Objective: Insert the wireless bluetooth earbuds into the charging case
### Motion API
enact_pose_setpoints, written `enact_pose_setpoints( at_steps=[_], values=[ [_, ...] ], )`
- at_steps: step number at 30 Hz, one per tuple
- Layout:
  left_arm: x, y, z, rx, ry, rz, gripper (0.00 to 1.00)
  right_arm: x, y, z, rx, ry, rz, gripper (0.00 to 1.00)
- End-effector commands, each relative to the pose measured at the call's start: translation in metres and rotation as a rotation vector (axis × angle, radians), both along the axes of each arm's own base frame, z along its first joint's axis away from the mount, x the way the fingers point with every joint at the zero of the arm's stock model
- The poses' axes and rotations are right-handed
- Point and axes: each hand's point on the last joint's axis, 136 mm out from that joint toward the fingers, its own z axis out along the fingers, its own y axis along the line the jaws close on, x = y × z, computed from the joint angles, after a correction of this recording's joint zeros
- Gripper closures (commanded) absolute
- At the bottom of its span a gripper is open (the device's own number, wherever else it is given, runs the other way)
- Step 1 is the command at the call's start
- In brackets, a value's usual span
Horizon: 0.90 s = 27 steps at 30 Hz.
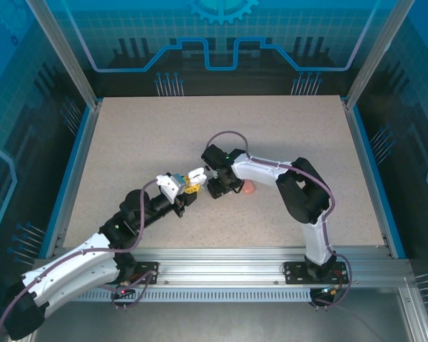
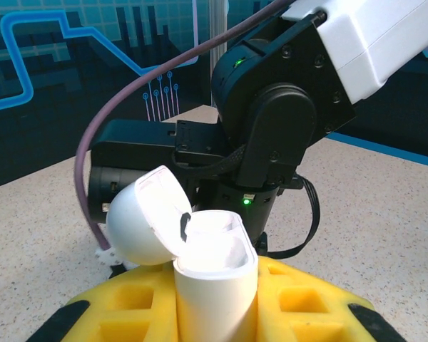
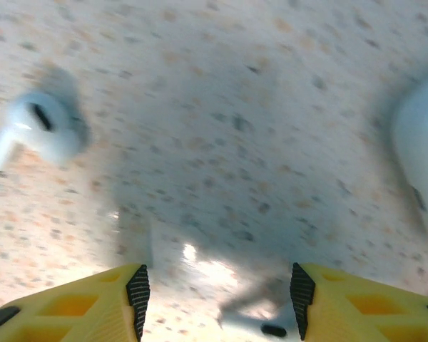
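Note:
My left gripper (image 2: 214,317) is shut on a white charging case (image 2: 215,288), held upright between the yellow fingers with its lid (image 2: 141,224) flipped open to the left. The inside of the case is too bright to read. In the top view the case (image 1: 197,175) sits mid-table, just left of my right gripper (image 1: 221,187). That right gripper (image 3: 219,306) points down at the table, open. A white earbud (image 3: 282,326) lies low between its fingers, close to the right fingertip (image 3: 299,296). Another white earbud (image 3: 39,125) lies on the table at the upper left.
A salmon-pink rounded object (image 1: 249,187) rests on the table just right of the right gripper. A pale rounded shape (image 3: 422,160) sits at the right edge of the right wrist view. The right arm's black wrist (image 2: 271,128) looms right behind the case.

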Motion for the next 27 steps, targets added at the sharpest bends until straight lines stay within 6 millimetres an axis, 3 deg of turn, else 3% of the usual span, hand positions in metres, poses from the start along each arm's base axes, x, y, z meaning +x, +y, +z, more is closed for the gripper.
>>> enact_pose_setpoints(
  at_steps=[1,4,10,17,27],
  values=[
    [0.000,0.001,0.001,0.016,-0.019,0.010,1.00,-0.006,0.024,0.002,0.067,0.028,0.082,0.43],
    [-0.001,0.002,0.003,0.013,-0.025,0.009,1.00,-0.003,0.022,0.014,0.074,0.001,0.069,0.43],
    [-0.001,0.003,0.004,0.014,-0.033,0.010,1.00,0.004,-0.009,0.044,0.044,-0.048,-0.034,0.42],
    [-0.001,0.003,0.002,0.010,-0.032,0.011,1.00,-0.014,-0.016,0.040,0.048,0.001,-0.062,0.42],
    [-0.003,0.005,0.004,0.006,-0.035,0.014,1.00,-0.016,-0.034,0.026,-0.033,0.012,-0.160,0.43]
  ],
)
